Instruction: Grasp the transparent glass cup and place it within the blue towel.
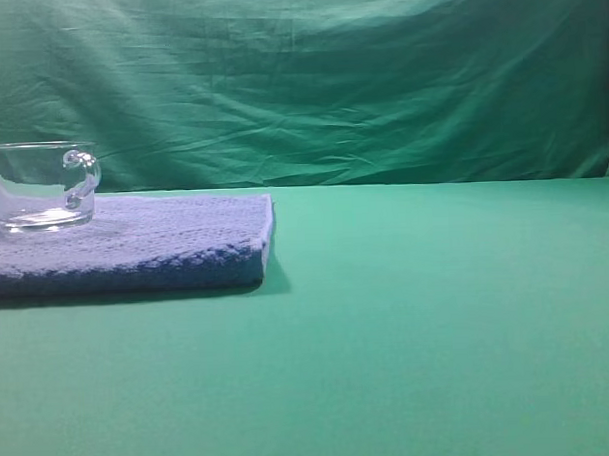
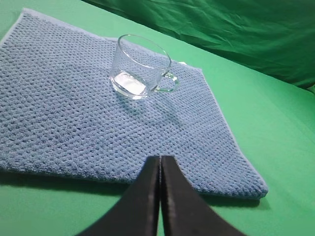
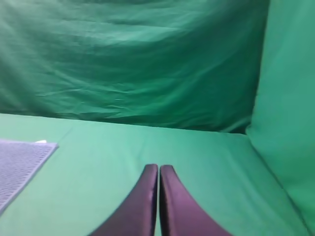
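The transparent glass cup [image 1: 41, 187] stands upright on the blue towel [image 1: 155, 251] at the far left of the exterior view, handle to the right. In the left wrist view the cup [image 2: 141, 68] sits on the far part of the towel [image 2: 74, 113]. My left gripper [image 2: 160, 158] is shut and empty, above the towel's near edge, well short of the cup. My right gripper [image 3: 158, 167] is shut and empty over bare green table; a corner of the towel [image 3: 19, 164] shows at its far left. Neither gripper shows in the exterior view.
A green cloth covers the table [image 1: 438, 323] and hangs as a backdrop [image 1: 329, 77] behind it. A green side wall [image 3: 288, 108] stands to the right in the right wrist view.
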